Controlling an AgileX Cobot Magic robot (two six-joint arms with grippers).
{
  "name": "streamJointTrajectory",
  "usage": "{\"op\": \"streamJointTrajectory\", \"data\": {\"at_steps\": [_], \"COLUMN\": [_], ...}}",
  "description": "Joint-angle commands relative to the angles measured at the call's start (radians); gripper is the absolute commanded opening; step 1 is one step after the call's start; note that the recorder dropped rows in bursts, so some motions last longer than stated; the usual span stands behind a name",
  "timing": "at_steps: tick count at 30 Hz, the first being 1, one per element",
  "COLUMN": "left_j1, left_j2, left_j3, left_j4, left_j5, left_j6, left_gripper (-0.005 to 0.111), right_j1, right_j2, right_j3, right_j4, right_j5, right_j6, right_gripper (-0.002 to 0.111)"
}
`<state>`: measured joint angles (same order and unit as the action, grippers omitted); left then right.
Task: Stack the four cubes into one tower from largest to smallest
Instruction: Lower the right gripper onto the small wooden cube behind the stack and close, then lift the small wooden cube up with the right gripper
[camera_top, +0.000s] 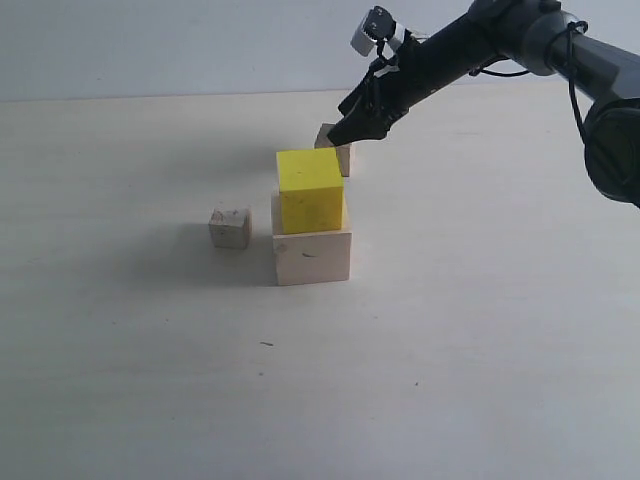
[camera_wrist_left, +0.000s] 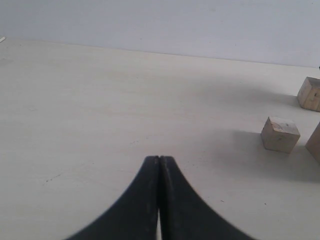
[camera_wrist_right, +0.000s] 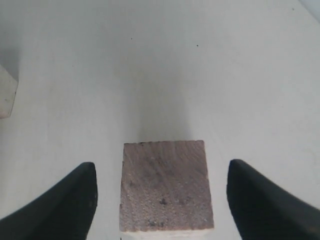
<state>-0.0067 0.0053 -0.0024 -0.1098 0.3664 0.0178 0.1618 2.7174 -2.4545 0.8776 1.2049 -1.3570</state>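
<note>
– Four cubes on the table (camera_top: 150, 380)? Which is nearest?

– The large pale wooden cube (camera_top: 312, 257), about midway across the surface. Its faces are smooth and light, its edges sharp, and there is a small dark mark on the front. The bright yellow cube (camera_top: 310, 190) sits on top of it, matte and evenly coloured. It is narrower than the base and turned a little out of line with it.

– And the small ones?

– One small pale wooden cube (camera_top: 230, 229) stands on the surface just beside the base, toward the left edge and apart from it. It has dark smudges on its faces and slightly worn corners. The other small wooden cube (camera_top: 338, 152) lies behind the stack, nearer the far edge. In the right wrist view its square top (camera_wrist_right: 166, 185) is greyish-brown with coarse grain and dark specks.

– Is that one held?

– No. The right gripper (camera_top: 347, 128) is down over it with its jaws spread wide. One curved black finger (camera_wrist_right: 70, 200) stands on either side, with bare table between each finger and the wood.

– And the other arm?

– The left gripper (camera_wrist_left: 159, 160) has its two black fingers pressed flat together with nothing between them. It is over bare table, toward the left edge, well apart from the cubes.
</note>
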Motion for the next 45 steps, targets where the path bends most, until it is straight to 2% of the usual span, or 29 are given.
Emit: {"op": "streamJointTrajectory", "data": {"at_steps": [1, 19, 21, 23, 24, 26, 28, 32, 40, 45], "left_j1": [-0.006, -0.006, -0.006, -0.006, -0.006, -0.006, -0.006, -0.006, -0.006, -0.006], "left_j2": [-0.005, -0.005, -0.005, -0.005, -0.005, -0.005, -0.005, -0.005, -0.005, -0.005], "left_j3": [0.002, 0.002, 0.002, 0.002, 0.002, 0.002, 0.002, 0.002, 0.002, 0.002], "left_j4": [0.002, 0.002, 0.002, 0.002, 0.002, 0.002, 0.002, 0.002, 0.002, 0.002], "left_j5": [-0.009, -0.009, -0.009, -0.009, -0.009, -0.009, -0.009, -0.009, -0.009, -0.009], "left_j6": [0.004, 0.004, 0.004, 0.004, 0.004, 0.004, 0.004, 0.004, 0.004, 0.004], "left_gripper": [0.0, 0.0, 0.0, 0.0, 0.0, 0.0, 0.0, 0.0, 0.0, 0.0], "right_j1": [0.0, 0.0, 0.0, 0.0, 0.0, 0.0, 0.0, -0.01, -0.066, -0.088], "right_j2": [0.002, 0.058, 0.058, 0.058, 0.049, 0.031, 0.005, -0.08, -0.274, -0.345], "right_j3": [-0.005, -0.005, -0.005, -0.005, -0.005, -0.005, -0.005, -0.005, -0.005, -0.005], "right_j4": [0.013, 0.003, 0.013, 0.013, 0.006, -0.007, -0.041, -0.164, -0.174, -0.083], "right_j5": [-0.003, -0.007, -0.01, -0.008, 0.007, 0.016, 0.016, 0.016, 0.016, 0.016], "right_j6": [-0.006, 0.018, 0.018, 0.018, 0.026, 0.052, 0.088, 0.166, 0.19, 0.316], "right_gripper": [0.069, 0.068, 0.062, 0.045, 0.03, 0.012, 0.0, 0.0, 0.0, 0.0]}}
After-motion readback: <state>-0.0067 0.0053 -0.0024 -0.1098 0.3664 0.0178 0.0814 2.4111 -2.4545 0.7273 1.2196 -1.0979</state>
